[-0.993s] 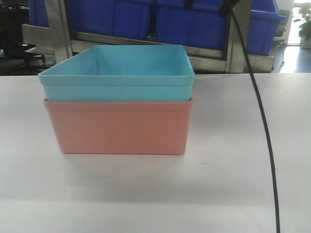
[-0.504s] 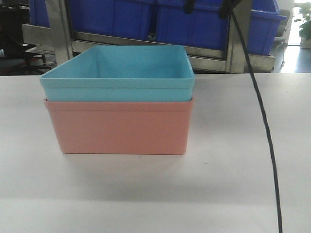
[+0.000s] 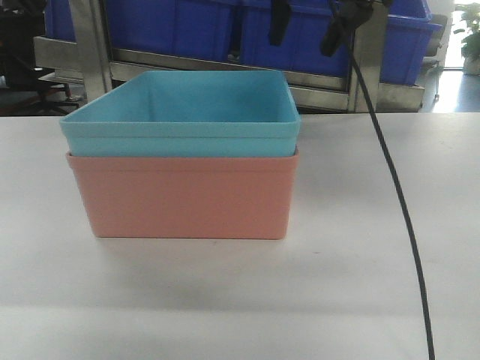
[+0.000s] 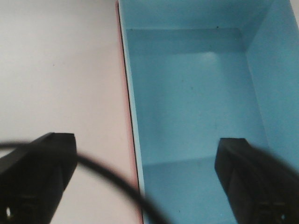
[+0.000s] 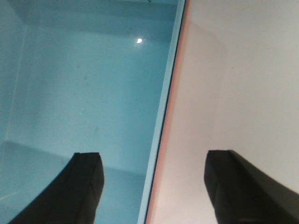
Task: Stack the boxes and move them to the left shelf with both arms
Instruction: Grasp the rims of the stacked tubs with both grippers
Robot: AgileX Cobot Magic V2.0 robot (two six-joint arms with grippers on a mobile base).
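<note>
blue box (image 3: 180, 112) sits nested in pink box (image 3: 184, 196) on table (image 3: 337, 285); l gripper (image 4: 145, 142) and r gripper (image 5: 153, 157), both spread open, straddle pink box's side walls: lower evenly, clamp both rims tog., lift level.

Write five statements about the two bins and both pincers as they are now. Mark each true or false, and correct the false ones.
1. The light blue bin sits nested in the salmon pink bin. True.
2. The left pincer is shut on the blue bin's rim. False: it is open, with one finger over the table and the other over the bin's inside.
3. The right pincer is open, with the bins' side wall below the gap between its fingers. True.
4. The blue bin holds several parts. False: the wrist views show nothing inside it.
5. The stack stands on the steel rack. False: it stands on the white table, and the rack with the dark blue crates is behind it.
</note>
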